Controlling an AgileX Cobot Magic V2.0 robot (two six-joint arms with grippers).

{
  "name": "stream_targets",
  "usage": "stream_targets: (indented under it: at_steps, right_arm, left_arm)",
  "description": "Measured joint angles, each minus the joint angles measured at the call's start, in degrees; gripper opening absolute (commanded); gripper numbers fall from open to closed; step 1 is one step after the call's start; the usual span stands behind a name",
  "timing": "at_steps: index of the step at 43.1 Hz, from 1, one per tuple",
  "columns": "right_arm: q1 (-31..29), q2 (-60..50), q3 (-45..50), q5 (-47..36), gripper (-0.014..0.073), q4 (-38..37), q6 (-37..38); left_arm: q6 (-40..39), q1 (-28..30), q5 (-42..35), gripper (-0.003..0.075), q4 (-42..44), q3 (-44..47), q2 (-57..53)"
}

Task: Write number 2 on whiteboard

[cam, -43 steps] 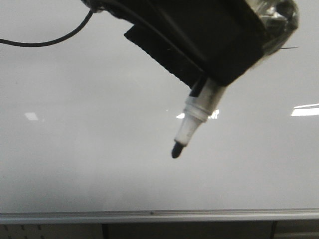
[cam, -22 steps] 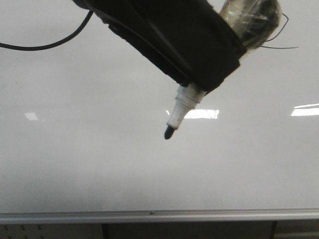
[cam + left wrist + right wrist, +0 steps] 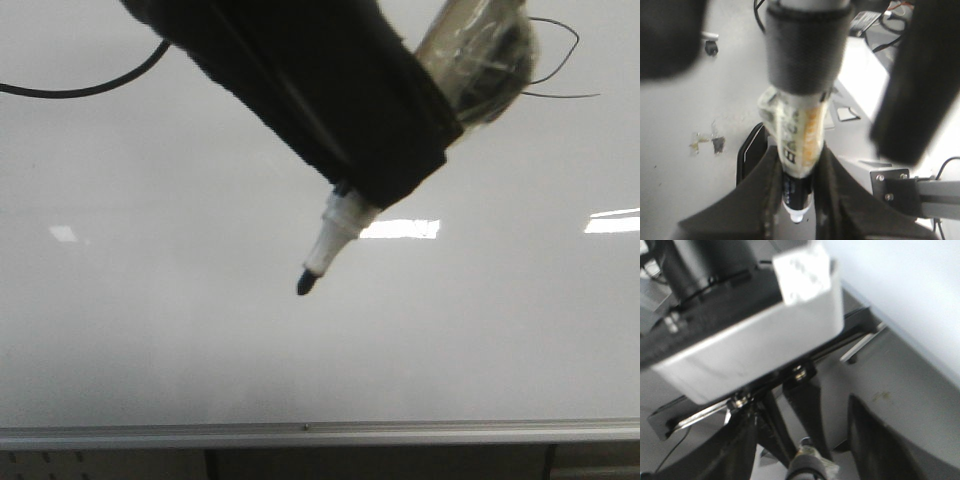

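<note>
Front view: a black-tipped white marker [image 3: 325, 248] is clamped between the black padded left gripper's [image 3: 345, 195] fingers over the glossy pale whiteboard [image 3: 150, 330], the thin black number 2 [image 3: 560, 70] is partly hidden behind it, and a smear is risked if the tip drags.

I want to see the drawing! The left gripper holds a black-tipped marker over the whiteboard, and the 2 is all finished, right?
Not finished. In the front view only thin curved strokes show on the whiteboard, no whole 2. The left gripper does hold the black-tipped marker.
</note>
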Motion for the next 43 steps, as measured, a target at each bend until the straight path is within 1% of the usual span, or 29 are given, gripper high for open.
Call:
stream_targets:
  at_steps: [2,6,12,19,20,23,29,36,39,43]
  right_arm:
    - [0.0,-1.1,0.0,-1.7,0.0383,-1.2,0.0]
    - [0.0,-4.6,0.5,-5.8,0.0309,-6.1,0.6]
    - [0.0,-12.9,5.4,-14.9,0.0183,-12.6,2.5]
    - [0.0,-25.5,17.1,-28.0,-0.0018,-14.3,3.0]
    - [0.0,-27.1,18.1,-28.9,-0.0046,-14.3,3.0]
    - [0.0,-32.3,23.1,-32.5,-0.0102,-14.3,3.1]
    - [0.0,-41.5,30.7,-36.1,-0.0095,-13.6,3.0]
    - [0.0,-49.5,35.6,-37.8,-0.0095,-12.9,3.0]
    - [0.0,-51.4,36.5,-38.3,-0.0095,-12.7,3.0]
    - [0.0,-52.4,36.8,-38.4,-0.0095,-12.6,3.0]
  left_arm:
    - [-0.8,0.2,0.0,-0.0019,1.4,0.0,0.0]
    - [-4.3,1.2,-0.9,-0.0019,4.7,0.0,0.0]
    - [-14.1,5.4,-4.6,-0.0019,13.0,0.0,0.0]
    - [-26.8,13.7,-8.5,-0.0019,22.3,0.0,-0.5]
    - [-28.1,14.9,-8.9,-0.0019,23.0,0.0,-0.5]
    - [-31.6,19.6,-10.2,-0.0019,24.7,0.0,-1.6]
    - [-35.3,30.4,-11.9,-0.0019,26.0,0.0,-4.1]
    - [-38.1,43.7,-14.2,-0.0019,26.8,0.0,-5.1]
    - [-39.0,48.3,-15.4,-0.0019,27.0,0.0,-4.8]
    - [-39.4,52.4,-17.9,-0.0019,27.3,0.0,-3.9]
